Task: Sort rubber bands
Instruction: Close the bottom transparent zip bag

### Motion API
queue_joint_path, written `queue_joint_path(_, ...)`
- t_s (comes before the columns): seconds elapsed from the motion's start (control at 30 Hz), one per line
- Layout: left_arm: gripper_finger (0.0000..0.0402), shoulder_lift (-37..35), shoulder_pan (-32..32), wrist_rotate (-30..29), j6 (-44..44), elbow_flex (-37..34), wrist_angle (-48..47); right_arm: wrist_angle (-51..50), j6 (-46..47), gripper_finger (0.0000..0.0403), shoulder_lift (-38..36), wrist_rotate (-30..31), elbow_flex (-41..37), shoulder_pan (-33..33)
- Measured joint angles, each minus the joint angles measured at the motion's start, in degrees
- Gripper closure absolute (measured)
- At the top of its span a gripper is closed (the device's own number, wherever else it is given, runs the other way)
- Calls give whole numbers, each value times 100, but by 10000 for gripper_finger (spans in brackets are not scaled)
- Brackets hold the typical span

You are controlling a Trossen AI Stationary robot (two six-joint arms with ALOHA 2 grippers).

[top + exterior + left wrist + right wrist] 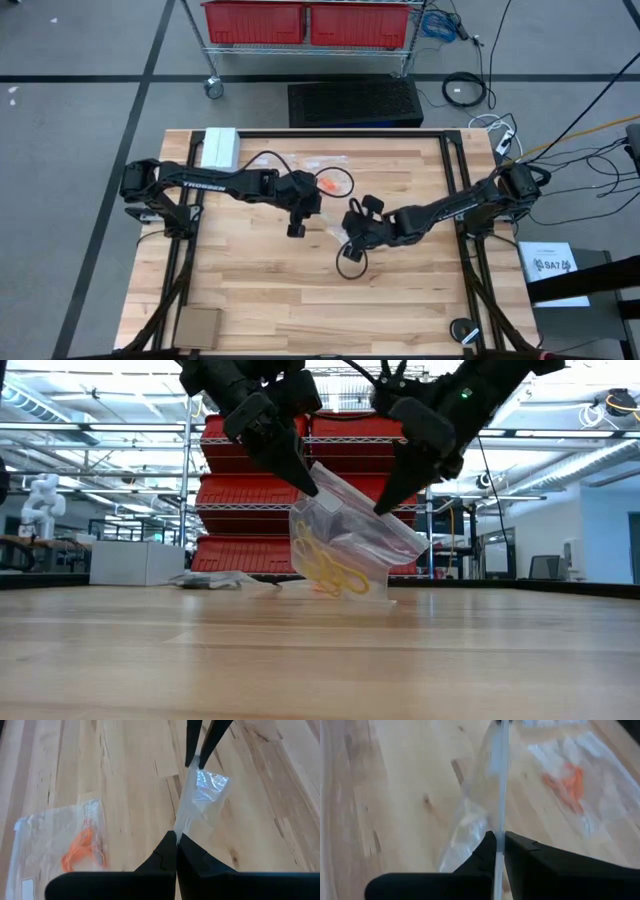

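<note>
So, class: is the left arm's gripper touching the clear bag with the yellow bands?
Touching: in the left wrist view, the left gripper pinches the bag edge.

The table (300,290) is pale wood with visible grain and a smooth, matt finish. The zip bag (350,545) is thin clear plastic, glossy and crinkled. A second clear plastic bag (55,842) lies flat, its film shiny. The gripper fingers (165,857) look matt black plastic.
</note>
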Motion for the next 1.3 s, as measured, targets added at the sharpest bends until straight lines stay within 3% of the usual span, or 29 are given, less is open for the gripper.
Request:
queue_joint_path(0.3,402,-2,0,-17,-3,0,5,-933,655,399,0,-57,-2,209)
queue_joint_path(0.7,402,-2,0,-15,-19,0,84,-1416,1087,394,-32,-149,-5,320)
queue_joint_path(1.07,402,-22,4,-55,-248,0,241,-1616,1008,273,-796,104,-20,410)
queue_joint_path(1.3,401,-22,-70,286,-806,0,1086,-2373,1357,231,-1436,143,-17,668)
